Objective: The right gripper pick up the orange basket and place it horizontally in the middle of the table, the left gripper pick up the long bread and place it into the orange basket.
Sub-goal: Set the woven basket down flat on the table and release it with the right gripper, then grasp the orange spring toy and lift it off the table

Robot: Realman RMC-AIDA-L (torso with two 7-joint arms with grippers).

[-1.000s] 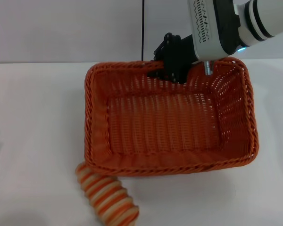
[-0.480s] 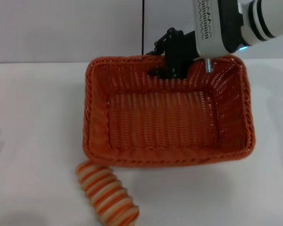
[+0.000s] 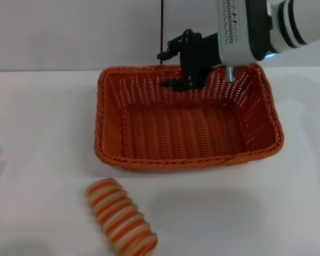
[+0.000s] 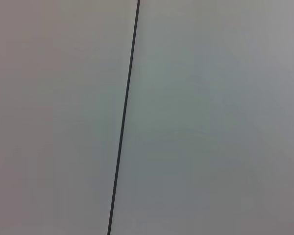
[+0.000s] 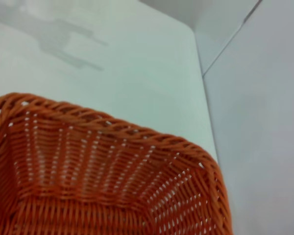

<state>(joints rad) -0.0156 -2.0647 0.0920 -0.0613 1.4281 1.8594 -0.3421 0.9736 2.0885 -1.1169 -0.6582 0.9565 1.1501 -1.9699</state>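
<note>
Here the orange basket (image 3: 186, 125) sits flat on the white table (image 3: 37, 133), its long side running across the head view and its open mouth facing up. The right gripper (image 3: 173, 69) hangs at the basket's far rim, carried on a pale grey wrist body that comes in from the upper right. One black finger shows above the rim and the other lies lower, against the inner face of the far wall, so the two stand a little apart with the braided rim between them; whether they actually press on the wicker cannot be told. The right wrist view looks down onto a corner of the same basket (image 5: 103, 186), with its openwork wall and braided edge, and bare tabletop (image 5: 112, 63) beyond it. The long bread (image 3: 120, 217), banded orange and cream, lies on the table near the front edge, in front of the basket's front left corner and apart from it, angled. The left gripper is out of sight; its wrist camera shows only a plain pale surface crossed by a thin dark line.
</note>
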